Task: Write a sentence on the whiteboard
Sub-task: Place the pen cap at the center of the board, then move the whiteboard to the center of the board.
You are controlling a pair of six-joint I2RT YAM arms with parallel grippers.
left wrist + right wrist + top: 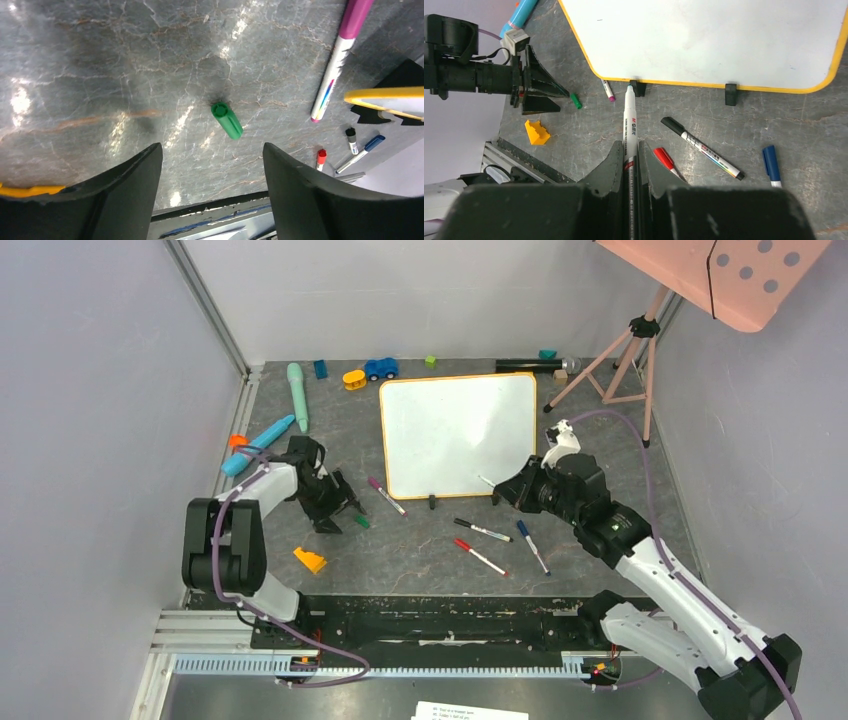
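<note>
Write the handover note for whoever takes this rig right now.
Left gripper: open, over the green cap lying on the table.
Right gripper: shut on an uncapped marker, tip by the whiteboard's near edge.
Done: marker uncapped and in the gripper.
Left: the whole sentence; the whiteboard is blank.

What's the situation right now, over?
Left gripper open over green cap. Right gripper shut on uncapped marker. Whiteboard blank. Spare markers beside it, none on it.
</note>
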